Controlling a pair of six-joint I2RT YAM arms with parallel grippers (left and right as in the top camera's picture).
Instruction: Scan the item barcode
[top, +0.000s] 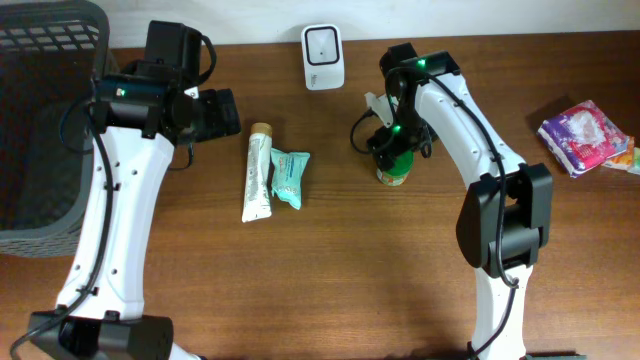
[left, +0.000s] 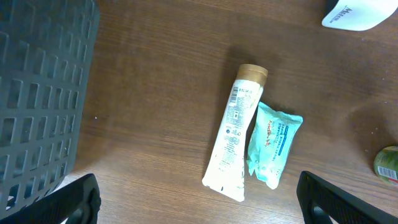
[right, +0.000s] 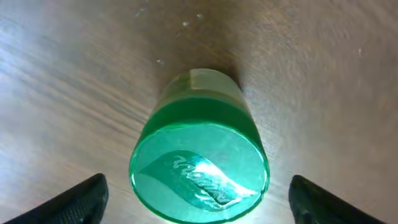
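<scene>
A green-capped bottle (top: 393, 170) stands upright on the wooden table, in front of the white barcode scanner (top: 323, 55) at the back edge. My right gripper (top: 390, 145) hangs straight above it. In the right wrist view the green cap (right: 199, 168) sits between my right gripper's (right: 198, 193) two dark fingers, with bare table showing on both sides, so the jaws are open and apart from the bottle. My left gripper (top: 225, 112) hovers open over the table at the left, nothing between its fingers (left: 81, 199).
A white tube (top: 258, 172) and a teal packet (top: 289, 178) lie side by side left of centre, also in the left wrist view as tube (left: 235, 134) and packet (left: 273, 143). A dark mesh basket (top: 40, 120) fills the far left. A pink pack (top: 585, 135) lies at the right edge.
</scene>
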